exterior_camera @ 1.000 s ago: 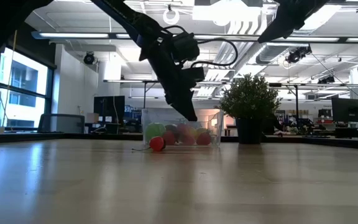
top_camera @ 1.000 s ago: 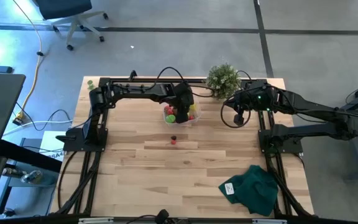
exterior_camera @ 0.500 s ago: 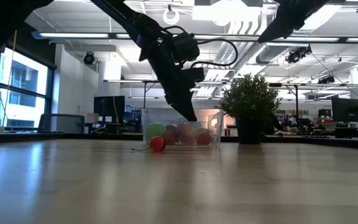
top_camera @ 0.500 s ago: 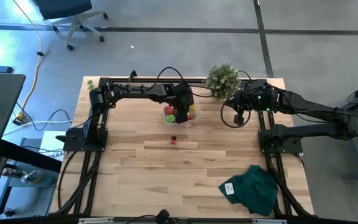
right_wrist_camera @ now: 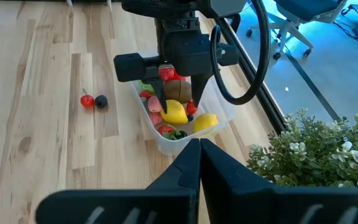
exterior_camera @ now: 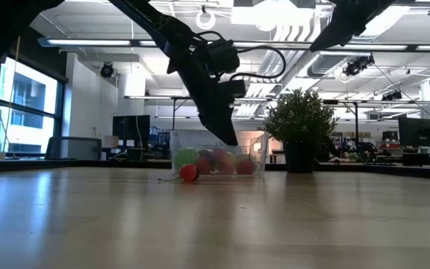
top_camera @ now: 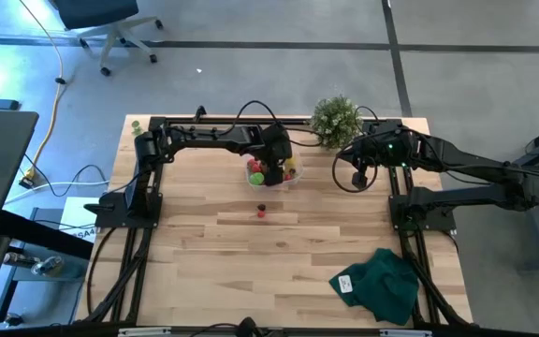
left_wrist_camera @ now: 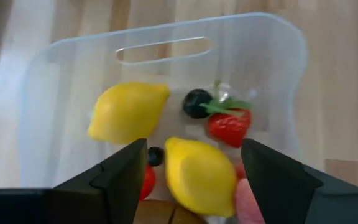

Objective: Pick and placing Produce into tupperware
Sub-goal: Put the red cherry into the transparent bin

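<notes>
The clear tupperware (top_camera: 271, 171) sits on the table's far half, between the two arms. It holds two yellow lemons (left_wrist_camera: 128, 111), a strawberry (left_wrist_camera: 230, 124), a dark berry (left_wrist_camera: 196, 102), a green ball (exterior_camera: 186, 158) and other fruit. My left gripper (left_wrist_camera: 194, 158) hangs open just above it, fingers pointing down on either side of the second lemon (left_wrist_camera: 201, 175) without plainly touching it. A red berry (right_wrist_camera: 87, 100) and a dark berry (right_wrist_camera: 101, 101) lie on the bare wood nearer the table's near edge. My right gripper (right_wrist_camera: 199, 144) is shut and waits by the plant.
A bushy potted plant (top_camera: 335, 119) stands at the far edge, right of the tupperware. A dark green cloth (top_camera: 382, 284) lies at the near right corner. Open wood spreads across the table's middle and near left part.
</notes>
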You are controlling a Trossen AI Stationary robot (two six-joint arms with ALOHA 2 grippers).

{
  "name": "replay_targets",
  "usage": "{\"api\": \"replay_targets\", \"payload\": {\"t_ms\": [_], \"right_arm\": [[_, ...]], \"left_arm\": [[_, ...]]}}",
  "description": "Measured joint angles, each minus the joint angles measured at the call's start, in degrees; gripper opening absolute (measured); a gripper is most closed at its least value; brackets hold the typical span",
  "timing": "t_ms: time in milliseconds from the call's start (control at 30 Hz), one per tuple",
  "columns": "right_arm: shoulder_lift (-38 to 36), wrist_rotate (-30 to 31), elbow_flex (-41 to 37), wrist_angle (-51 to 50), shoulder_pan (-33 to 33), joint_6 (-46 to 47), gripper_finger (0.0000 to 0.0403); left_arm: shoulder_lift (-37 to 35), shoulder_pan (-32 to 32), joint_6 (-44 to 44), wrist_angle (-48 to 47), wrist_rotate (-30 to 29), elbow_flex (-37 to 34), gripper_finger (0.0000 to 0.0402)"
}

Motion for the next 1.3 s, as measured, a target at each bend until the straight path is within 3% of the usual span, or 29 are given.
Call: {"api": "replay_targets", "payload": {"t_ms": [533, 933, 1300], "right_arm": [[0.0, -0.02, 0.02, 0.0, 0.01, 0.0, 0.0], [0.0, -0.02, 0.02, -0.01, 0.01, 0.01, 0.0], [0.0, -0.02, 0.0, -0.02, 0.01, 0.02, 0.0]], "left_arm": [[-0.72, 0.0, -1.71, -1.13, 8.85, 0.0, 0.0253], [-9.39, -0.35, -1.44, -2.55, 7.02, 0.0, 0.0254], [-18.58, -3.54, 0.86, -10.8, 3.79, 0.04, 0.0253]]}}
